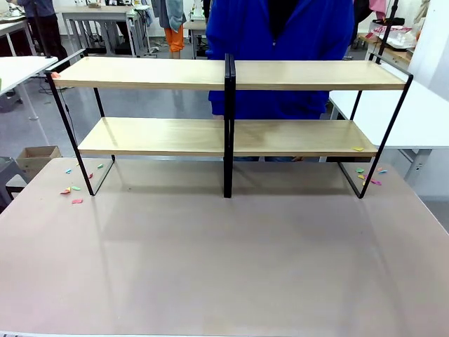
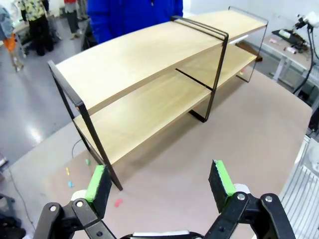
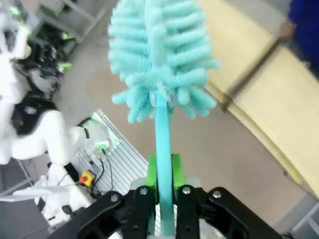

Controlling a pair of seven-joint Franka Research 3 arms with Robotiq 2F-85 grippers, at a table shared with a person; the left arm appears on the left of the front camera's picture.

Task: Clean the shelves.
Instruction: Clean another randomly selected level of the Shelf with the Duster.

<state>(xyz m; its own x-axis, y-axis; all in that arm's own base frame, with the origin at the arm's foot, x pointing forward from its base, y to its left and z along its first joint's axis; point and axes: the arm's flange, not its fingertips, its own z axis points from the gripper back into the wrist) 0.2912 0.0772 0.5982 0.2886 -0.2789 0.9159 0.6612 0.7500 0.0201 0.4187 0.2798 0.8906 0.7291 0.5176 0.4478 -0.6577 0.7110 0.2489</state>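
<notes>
The stiff, likely light shelves (image 1: 158,73) are faced by wide-spread left fingers (image 2: 97,181), a soft brush (image 3: 159,64) being clamped at its handle by right fingers (image 3: 150,172).

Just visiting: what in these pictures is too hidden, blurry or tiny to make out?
- Front view: the coloured scraps on the table beside the shelves are too small to identify.
- Front view: the person is cut by the top edge and partly hidden behind the shelves.
- Right wrist view: the shelves are blurred; the brush handle's end is hidden inside the right claw.
</notes>
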